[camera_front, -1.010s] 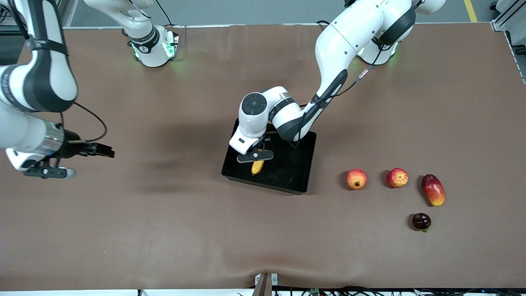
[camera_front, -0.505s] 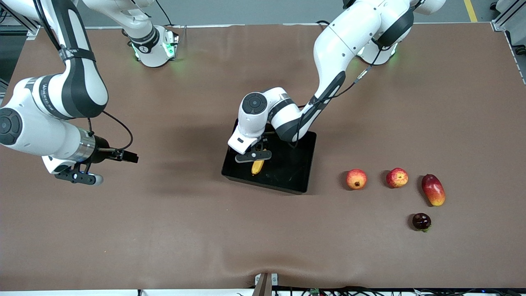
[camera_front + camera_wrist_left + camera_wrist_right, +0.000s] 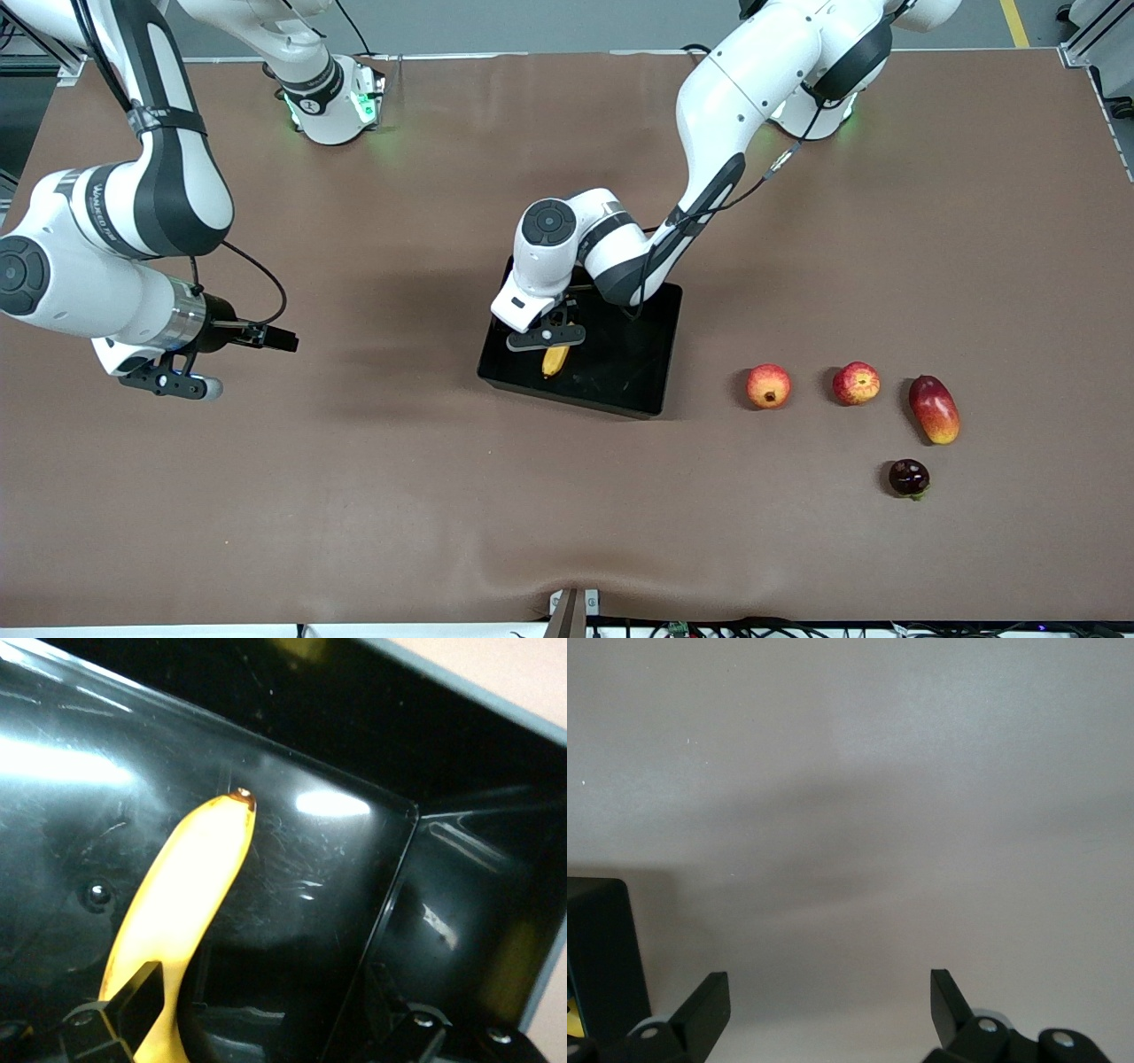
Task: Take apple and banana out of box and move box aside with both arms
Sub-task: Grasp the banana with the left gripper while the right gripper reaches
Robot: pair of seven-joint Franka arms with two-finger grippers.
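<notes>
The yellow banana (image 3: 555,360) lies in the glossy black tray (image 3: 638,372) at mid-table. My left gripper (image 3: 549,337) is low in the tray over the banana's stem end, open; in the left wrist view the banana (image 3: 190,895) lies on the tray floor (image 3: 478,877) beside one finger (image 3: 133,1001), and my left gripper (image 3: 261,992) grips nothing. The red apple with yellow streaks (image 3: 856,383) sits on the table toward the left arm's end. My right gripper (image 3: 168,383) hangs open and empty over bare table at the right arm's end; its wrist view (image 3: 830,988) shows a tray corner (image 3: 598,948).
An orange-red round fruit with a calyx (image 3: 768,386) sits between tray and apple. A red-yellow mango (image 3: 934,408) lies beside the apple. A dark purple round fruit (image 3: 909,477) sits nearer the front camera than these.
My right arm has swung toward the tray, then stopped. My left gripper has stayed over the banana in the tray, shifting only slightly.
</notes>
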